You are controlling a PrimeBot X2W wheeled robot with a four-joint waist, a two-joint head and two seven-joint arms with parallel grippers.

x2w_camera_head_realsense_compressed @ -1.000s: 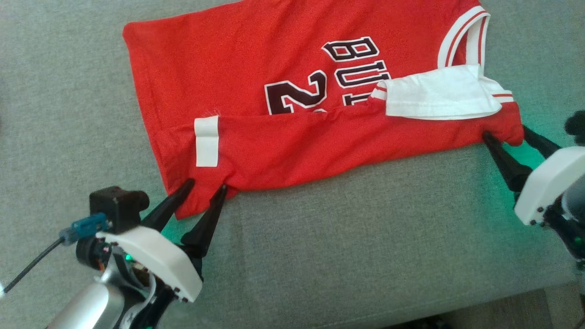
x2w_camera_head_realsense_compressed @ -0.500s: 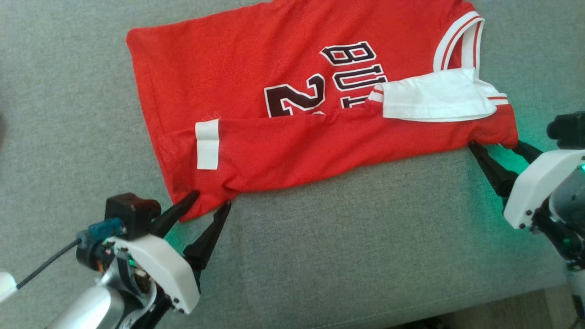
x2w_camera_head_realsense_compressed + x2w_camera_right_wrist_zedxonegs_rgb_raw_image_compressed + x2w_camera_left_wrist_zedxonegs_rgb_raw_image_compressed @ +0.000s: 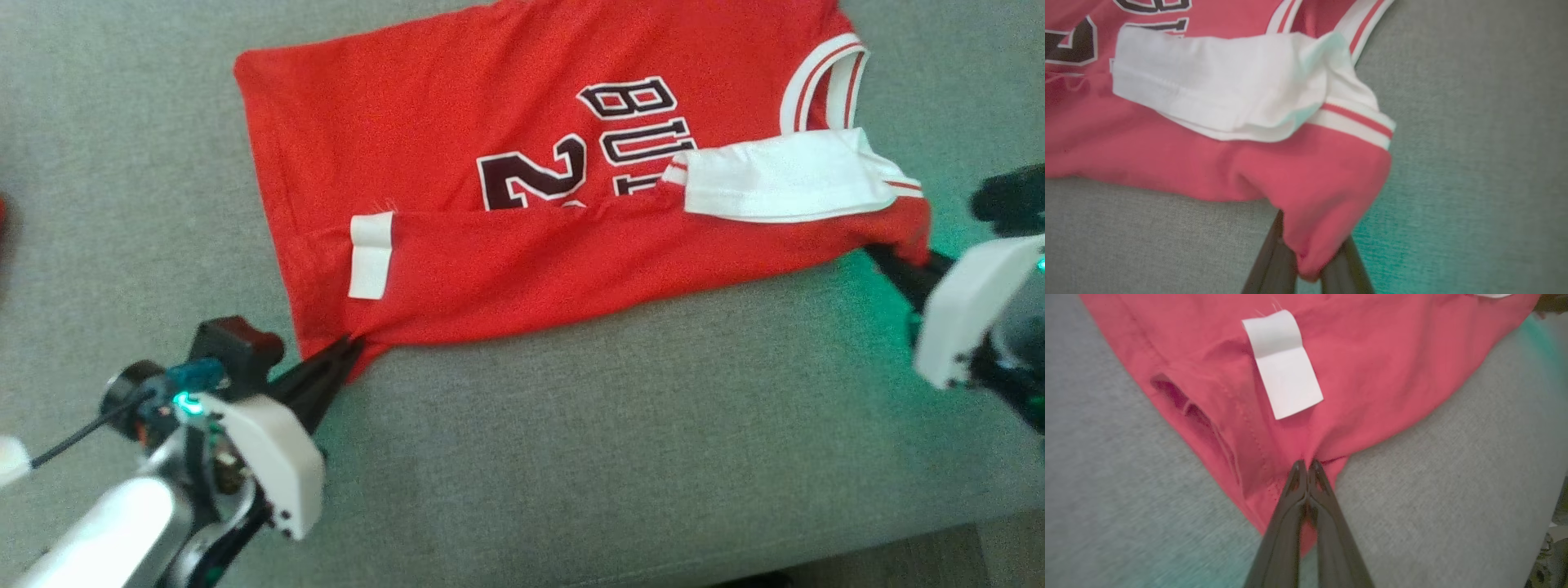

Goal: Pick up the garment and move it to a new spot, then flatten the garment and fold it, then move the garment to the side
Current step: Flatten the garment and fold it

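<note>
The garment (image 3: 506, 269) is a red jersey with black lettering, a white sleeve (image 3: 784, 175) and a white label (image 3: 369, 257). It lies spread on the grey cushion, its near edge folded over. At the jersey's lower left corner my left gripper (image 3: 349, 345) is shut on the hem. In the left wrist view the fingertips (image 3: 1300, 473) pinch puckered red cloth (image 3: 1372, 375) below the label (image 3: 1284, 363). My right gripper (image 3: 890, 260) is shut on the red shoulder corner; in the right wrist view that corner (image 3: 1327, 183) drapes over the closed fingers (image 3: 1271, 257) and hides their tips.
The grey upholstered cushion (image 3: 620, 441) stretches around the jersey, with bare room toward me and to the left. Its front edge runs along the lower right, where a strip of floor (image 3: 1008, 551) shows.
Both grippers stood open astride the jersey's near corners and have now shut on them. The cloth puckers at the left fingertips.
</note>
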